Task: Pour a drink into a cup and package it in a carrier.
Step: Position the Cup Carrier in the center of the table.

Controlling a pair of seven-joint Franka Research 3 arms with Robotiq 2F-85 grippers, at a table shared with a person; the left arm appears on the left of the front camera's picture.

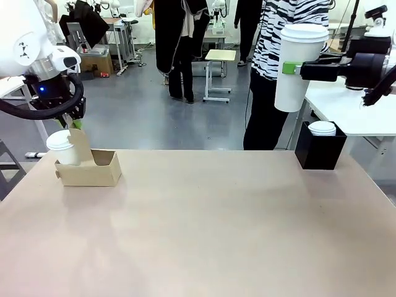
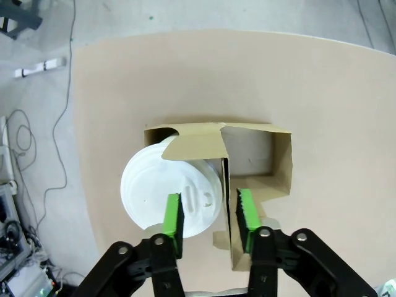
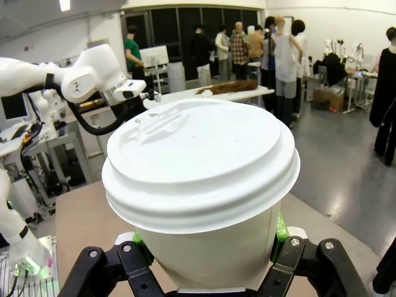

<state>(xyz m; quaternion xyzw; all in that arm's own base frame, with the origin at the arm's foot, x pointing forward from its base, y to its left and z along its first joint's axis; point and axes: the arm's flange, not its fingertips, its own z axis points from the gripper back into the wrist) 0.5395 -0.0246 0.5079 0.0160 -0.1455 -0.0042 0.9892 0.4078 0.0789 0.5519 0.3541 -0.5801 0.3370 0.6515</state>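
Front view: the right gripper [image 1: 291, 68] clamps a lidded white cup [image 1: 302, 83] high at the far right, while the left gripper [image 1: 74, 125], fingers spread, straddles the handle tab of the carrier [image 1: 93, 174] at far left, which holds a second cup [image 1: 62, 147].

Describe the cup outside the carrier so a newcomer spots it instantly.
Find the tan table's far right corner, where a black box stands. Above it, the right gripper holds a tall white lidded paper cup in mid-air. The other white lidded cup sits low in the brown cardboard carrier at the left.
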